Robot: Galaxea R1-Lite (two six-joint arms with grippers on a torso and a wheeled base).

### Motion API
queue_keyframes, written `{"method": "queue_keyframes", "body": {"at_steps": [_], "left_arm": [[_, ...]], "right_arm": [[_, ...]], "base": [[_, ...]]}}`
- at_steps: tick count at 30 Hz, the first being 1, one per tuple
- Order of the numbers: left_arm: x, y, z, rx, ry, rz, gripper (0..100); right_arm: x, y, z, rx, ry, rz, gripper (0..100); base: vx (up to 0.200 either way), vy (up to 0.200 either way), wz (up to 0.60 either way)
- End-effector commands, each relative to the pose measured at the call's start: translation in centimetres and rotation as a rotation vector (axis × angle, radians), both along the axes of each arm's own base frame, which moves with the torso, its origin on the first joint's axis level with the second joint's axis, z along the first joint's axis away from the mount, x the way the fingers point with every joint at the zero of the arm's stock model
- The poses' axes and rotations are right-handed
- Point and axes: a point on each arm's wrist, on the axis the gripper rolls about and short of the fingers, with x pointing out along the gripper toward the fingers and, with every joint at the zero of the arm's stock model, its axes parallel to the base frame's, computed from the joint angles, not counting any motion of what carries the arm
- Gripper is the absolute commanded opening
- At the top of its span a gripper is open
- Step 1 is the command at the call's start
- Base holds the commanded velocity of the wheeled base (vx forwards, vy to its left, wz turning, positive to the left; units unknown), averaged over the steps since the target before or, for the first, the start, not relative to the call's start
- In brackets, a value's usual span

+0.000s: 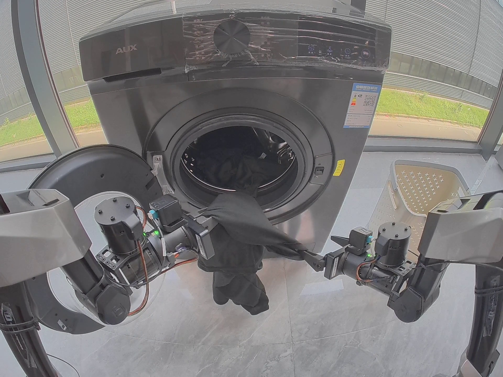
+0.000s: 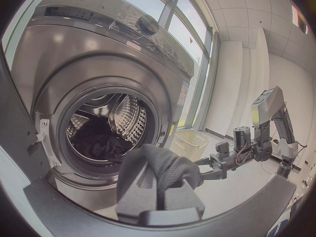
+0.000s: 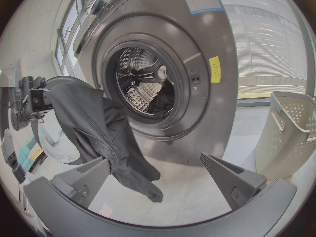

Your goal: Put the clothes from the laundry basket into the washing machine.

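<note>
A dark garment (image 1: 238,236) hangs in front of the washing machine's open drum (image 1: 236,158), its lower end dangling just above the floor. My left gripper (image 1: 209,226) is shut on the garment's upper part, just below the drum's rim; the left wrist view shows the cloth (image 2: 164,168) bunched between the closed fingers (image 2: 184,198). A corner of the garment stretches right to my right gripper (image 1: 309,255), which stands open. In the right wrist view the cloth's hem (image 3: 98,145) lies against one finger (image 3: 87,178), with the other finger (image 3: 230,178) far apart. More dark clothes (image 3: 161,104) lie inside the drum.
The round door (image 1: 89,176) is swung open to the left, behind my left arm. A cream laundry basket (image 1: 424,189) stands on the floor to the right of the machine, upright behind my right arm. Grey tiled floor (image 1: 314,331) lies below the garment.
</note>
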Motion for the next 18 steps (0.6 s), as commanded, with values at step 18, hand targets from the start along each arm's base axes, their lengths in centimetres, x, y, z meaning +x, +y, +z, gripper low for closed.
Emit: {"method": "queue_keyframes", "body": {"at_steps": [18], "left_arm": [[0.6,0.2,-0.9,0.023,0.012,0.042,0]], "right_arm": [[-1.7,3.0,2.0,0.064,-0.073,0.217,100]], "base": [[0.000,0.000,0.00]]}}
